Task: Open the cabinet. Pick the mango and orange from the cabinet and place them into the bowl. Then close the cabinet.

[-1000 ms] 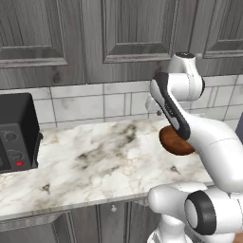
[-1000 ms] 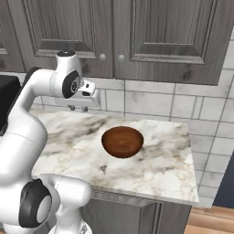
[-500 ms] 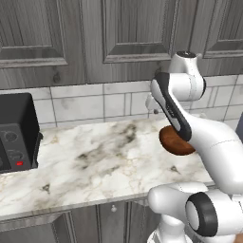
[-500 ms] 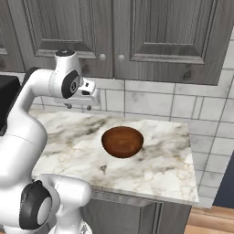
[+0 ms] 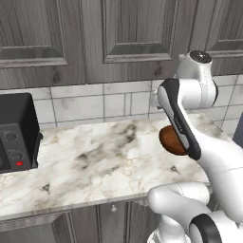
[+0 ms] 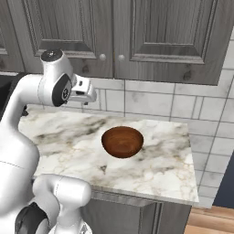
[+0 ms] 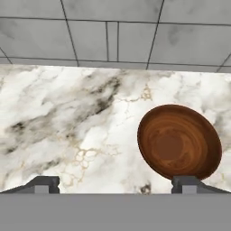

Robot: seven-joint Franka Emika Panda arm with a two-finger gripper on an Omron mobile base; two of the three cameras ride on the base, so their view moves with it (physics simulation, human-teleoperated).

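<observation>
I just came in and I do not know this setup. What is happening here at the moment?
A white robot arm stands at a marble counter in a kitchen. Its gripper is open and holds nothing, hanging above the counter near the bowl. The bowl is empty. The cabinet above is shut, both doors closed, so no fruit can be seen. A dark appliance sits at the counter's left end. The job looks to be at its very beginning.

You see a glossy dark reddish-brown wooden bowl (image 6: 122, 141) on a smooth, polished marble worktop (image 6: 169, 164), white with grey veins. The cabinet (image 6: 137, 36) above looks like matt grey wood grain with small shiny silver metal knobs (image 6: 103, 57). Behind it, the wall tiles (image 7: 113, 36) look smooth and pale grey.
</observation>
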